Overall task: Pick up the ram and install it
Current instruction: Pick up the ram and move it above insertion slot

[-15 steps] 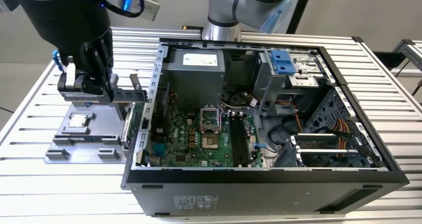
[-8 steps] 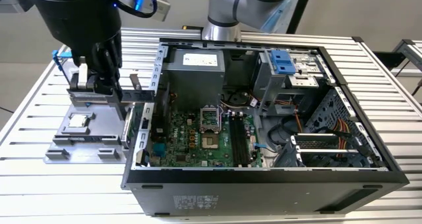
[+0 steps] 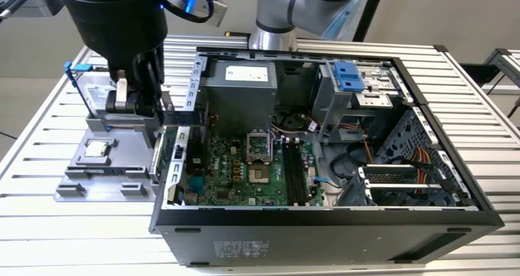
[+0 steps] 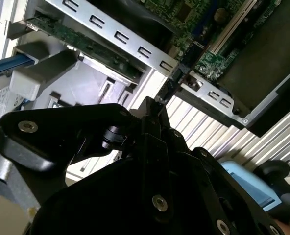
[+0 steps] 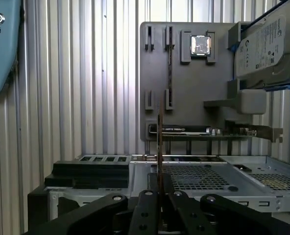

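The hand (image 5: pixel 159 193) pinches the ram (image 5: pixel 159 147) by its flat faces, near the grey holder (image 3: pixel 81 173) at the exterior view's left. Judged light, stiff, fragile; grip mid-length, avoiding contacts.

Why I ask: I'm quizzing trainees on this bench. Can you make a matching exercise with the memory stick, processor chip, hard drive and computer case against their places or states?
Things:
1. memory stick
2. processor chip
3. hard drive
4. computer case

Places or states:
A. open, lying on its side
B. silver, with blue handles
C. seen edge-on, held in the gripper
D. flat in a pocket of the grey tray

Pairs: 1-C, 2-D, 3-B, 4-A.
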Robot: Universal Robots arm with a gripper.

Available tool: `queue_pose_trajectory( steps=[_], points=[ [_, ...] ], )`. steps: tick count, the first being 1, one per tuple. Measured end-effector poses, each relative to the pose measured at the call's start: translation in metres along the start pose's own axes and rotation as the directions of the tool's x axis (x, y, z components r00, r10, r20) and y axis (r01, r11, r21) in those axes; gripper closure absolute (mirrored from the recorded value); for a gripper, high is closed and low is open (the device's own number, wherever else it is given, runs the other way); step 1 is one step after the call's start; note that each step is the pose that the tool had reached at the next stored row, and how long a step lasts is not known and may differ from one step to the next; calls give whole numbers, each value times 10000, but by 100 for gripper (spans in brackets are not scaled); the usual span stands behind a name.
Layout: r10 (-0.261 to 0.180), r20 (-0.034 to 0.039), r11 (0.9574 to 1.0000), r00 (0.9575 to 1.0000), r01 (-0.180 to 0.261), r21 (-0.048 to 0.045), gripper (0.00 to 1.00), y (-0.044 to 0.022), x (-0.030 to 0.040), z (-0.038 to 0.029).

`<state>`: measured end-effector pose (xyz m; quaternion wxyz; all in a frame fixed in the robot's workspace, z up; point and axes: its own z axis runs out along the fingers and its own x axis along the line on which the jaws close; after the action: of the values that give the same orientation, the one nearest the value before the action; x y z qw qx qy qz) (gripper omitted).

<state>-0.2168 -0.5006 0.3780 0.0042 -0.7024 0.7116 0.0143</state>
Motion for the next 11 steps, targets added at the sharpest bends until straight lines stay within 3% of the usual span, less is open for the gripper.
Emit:
queue_pose_trajectory(
  steps=[11],
  points=[
    [-1, 1, 10000, 10000, 1, -5, 100, -227, -3, -3]
  ],
)
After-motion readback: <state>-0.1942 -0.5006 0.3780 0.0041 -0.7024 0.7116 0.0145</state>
